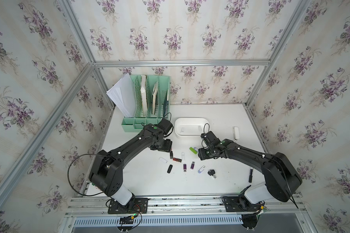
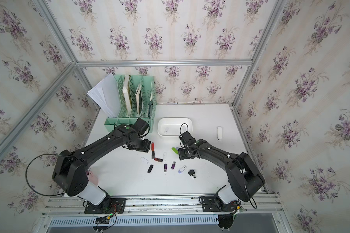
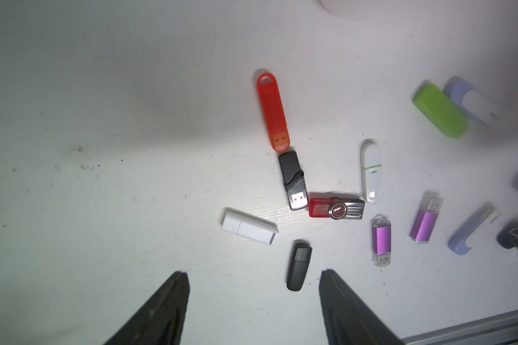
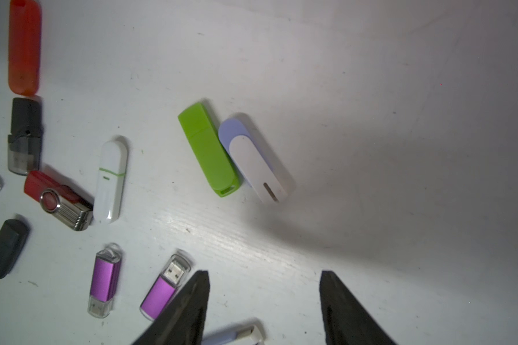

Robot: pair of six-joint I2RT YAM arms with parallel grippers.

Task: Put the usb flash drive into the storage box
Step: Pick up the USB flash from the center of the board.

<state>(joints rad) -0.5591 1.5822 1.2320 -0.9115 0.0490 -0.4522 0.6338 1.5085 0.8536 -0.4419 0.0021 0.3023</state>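
step in hand, as i judge it: choosing the next drive to pick, since neither arm holds anything. the left gripper (image 3: 253,273) hangs with its jaws spread and empty, on the robot's side of the storage box (image 1: 191,119), off its left corner. under it, flat on the table (image 1: 150,181), lie a long translucent orange drive (image 3: 272,110), a black drive (image 3: 292,179) with a smoky see-through cap over its metal plug, a red drive (image 3: 337,208) with a ribbed metal swivel, a matte white capped drive (image 3: 248,227) and a rounded black capped drive (image 3: 299,265). the box is a smooth white tub with rounded corners. two small pale pieces (image 1: 182,130) lie inside it, likely drives. on the robot's side of the box's right corner, the right gripper (image 4: 264,272) is likewise spread and empty, facing a glossy green drive (image 4: 208,149) that touches a lilac-and-white swivel drive (image 4: 256,158). the next move calls for lowering over one drive with the jaws across its narrow width. with the touching pair, care is needed to catch only one.
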